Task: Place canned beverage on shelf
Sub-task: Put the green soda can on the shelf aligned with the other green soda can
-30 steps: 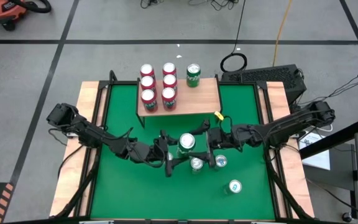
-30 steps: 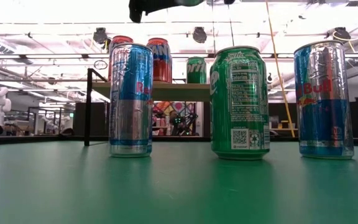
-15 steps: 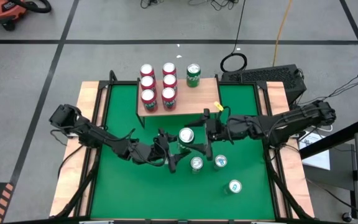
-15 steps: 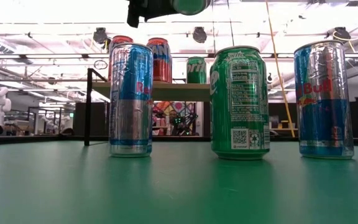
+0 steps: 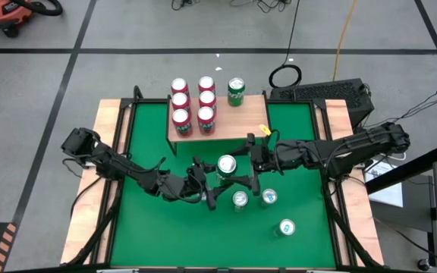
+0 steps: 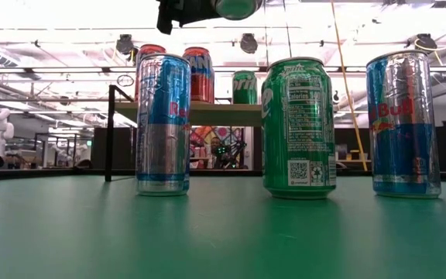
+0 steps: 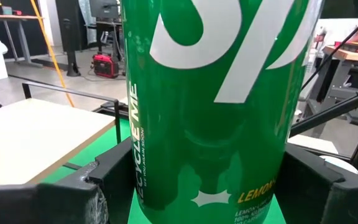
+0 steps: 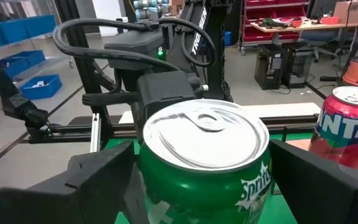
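left gripper pinches sprite can; right gripper spread around it. shelf at 12 o'clock, seven cans there; three cans at 5 o'clock.

The left arm is stretched from the table's left edge toward the middle, its forearm low and angled to the right. The left gripper is held above the table's centre, its fingers clamped against the sides of a green can kept upright. The right arm is extended from the right edge leftward. The right gripper is set around the same can, its fingers spread wide on either side.
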{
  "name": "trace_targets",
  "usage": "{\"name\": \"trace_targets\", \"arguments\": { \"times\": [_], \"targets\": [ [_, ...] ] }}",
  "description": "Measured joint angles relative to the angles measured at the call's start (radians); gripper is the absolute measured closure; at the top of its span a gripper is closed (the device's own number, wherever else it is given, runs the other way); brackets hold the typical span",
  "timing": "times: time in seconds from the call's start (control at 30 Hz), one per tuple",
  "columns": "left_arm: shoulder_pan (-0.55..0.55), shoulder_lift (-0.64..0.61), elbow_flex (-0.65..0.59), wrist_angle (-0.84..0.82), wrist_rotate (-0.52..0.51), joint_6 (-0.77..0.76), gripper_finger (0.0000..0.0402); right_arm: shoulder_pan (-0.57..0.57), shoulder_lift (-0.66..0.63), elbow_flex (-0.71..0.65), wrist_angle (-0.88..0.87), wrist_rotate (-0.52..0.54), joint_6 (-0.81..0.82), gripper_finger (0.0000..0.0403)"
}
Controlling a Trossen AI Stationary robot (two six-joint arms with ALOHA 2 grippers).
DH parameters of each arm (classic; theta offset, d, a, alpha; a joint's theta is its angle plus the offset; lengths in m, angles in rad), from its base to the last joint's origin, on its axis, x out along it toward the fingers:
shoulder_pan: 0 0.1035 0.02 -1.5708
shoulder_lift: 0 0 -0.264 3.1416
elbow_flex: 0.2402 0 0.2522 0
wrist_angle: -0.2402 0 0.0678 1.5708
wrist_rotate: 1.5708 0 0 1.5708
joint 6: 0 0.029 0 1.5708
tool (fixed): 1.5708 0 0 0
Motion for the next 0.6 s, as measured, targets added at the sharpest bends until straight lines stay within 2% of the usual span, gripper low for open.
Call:
{"name": "trace_targets", "arguments": {
  "times": [0.2,0.43,0.6],
  "targets": [
    [0.000,0.000,0.000,-0.001,-0.001,-0.001,0.0114,-0.013,0.011,0.000,0.001,-0.003,-0.003,0.0053],
    [0.001,0.000,0.000,-0.011,-0.005,-0.001,0.0114,-0.014,0.019,0.000,0.006,-0.004,-0.012,0.0099],
    [0.001,0.000,0.000,-0.017,-0.003,0.000,0.0099,-0.014,0.019,0.000,0.006,-0.005,-0.020,0.0100]
  ]
}}
